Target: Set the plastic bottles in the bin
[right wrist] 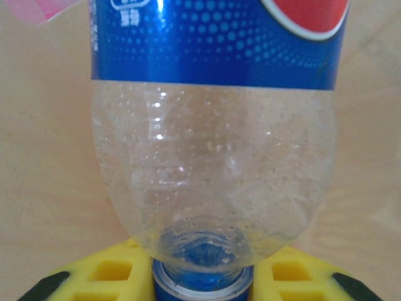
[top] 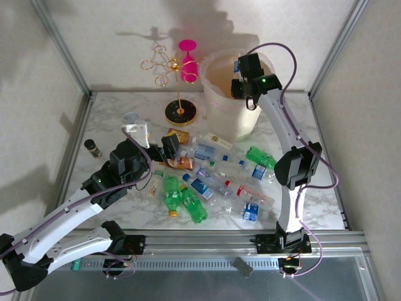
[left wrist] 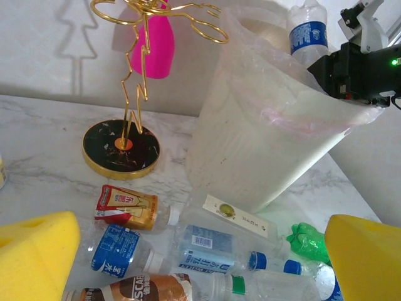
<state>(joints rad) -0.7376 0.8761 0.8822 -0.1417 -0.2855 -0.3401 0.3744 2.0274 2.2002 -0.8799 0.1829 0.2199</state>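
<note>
the right arm reaches out over the bin (top: pixel 220 119), and the right gripper (right wrist: pixel 202 276) has its yellow fingers (right wrist: pixel 113 271) set narrow around the blue cap of a blue-labelled bottle (right wrist: pixel 213 157). it grips by the neck, so the clear body sticks out ahead of the wrist above the liner-draped mouth. that looks to me like the spot for letting go, since a drop from there should land inside rather than on the rim. the left gripper (left wrist: pixel 200 269) hovers high over the pile of plastic bottles (top: pixel 216 179) lying on their sides on the marble table (top: pixel 313 125). its fingers (left wrist: pixel 34 251) are spread wide with nothing between them, which suits straddling a bottle's body. a brown-labelled bottle (left wrist: pixel 135 290) lies closest under it, and i'd guess that one goes next. the gold wire stand (top: pixel 180 111) sits just left of the bin, something to steer around.
</note>
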